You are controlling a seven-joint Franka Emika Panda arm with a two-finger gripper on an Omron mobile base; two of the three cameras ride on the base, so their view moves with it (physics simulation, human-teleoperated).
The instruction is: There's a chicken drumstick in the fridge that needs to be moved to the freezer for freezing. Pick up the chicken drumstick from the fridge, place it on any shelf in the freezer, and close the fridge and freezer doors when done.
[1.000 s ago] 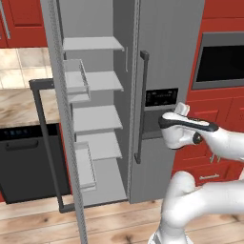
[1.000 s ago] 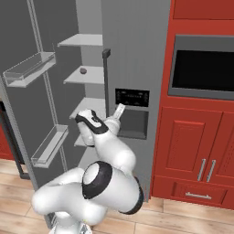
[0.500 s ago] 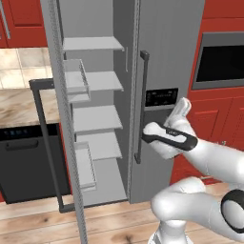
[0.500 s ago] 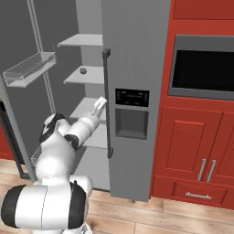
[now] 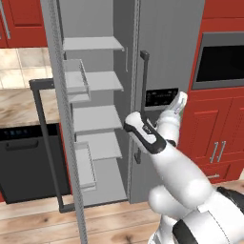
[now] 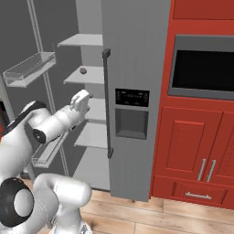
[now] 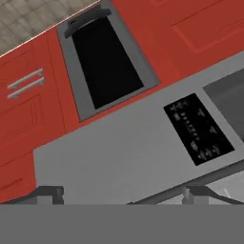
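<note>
A small brown chicken drumstick point(image 6: 83, 71) lies on the second shelf point(image 6: 84, 75) of the open left compartment. The right door point(image 5: 167, 57), grey with a dispenser panel point(image 6: 132, 97), is shut. In the left base view my gripper point(image 5: 179, 98) hangs in front of this shut door, beside the panel and right of the door's handle point(image 5: 143, 95). In the right base view the gripper point(image 6: 84, 98) stands below the drumstick, outside the compartment. Its fingertips point(image 7: 50, 193) stand wide apart with nothing between them, so the gripper point(image 7: 124, 198) is open, looking at the grey door and the panel point(image 7: 198, 128).
The open left door point(image 5: 59, 119) swings out toward me with bins point(image 6: 29, 68) and a long dark handle point(image 5: 45, 143). A black dishwasher point(image 5: 28, 162) sits left of it. Right of the fridge are a wall oven point(image 6: 203, 68) and red cabinets point(image 6: 192, 151).
The arm has folded over: its elbow swung left across the shut door while the hand moved away from the dispenser and tipped upward. The gripper stayed open.
</note>
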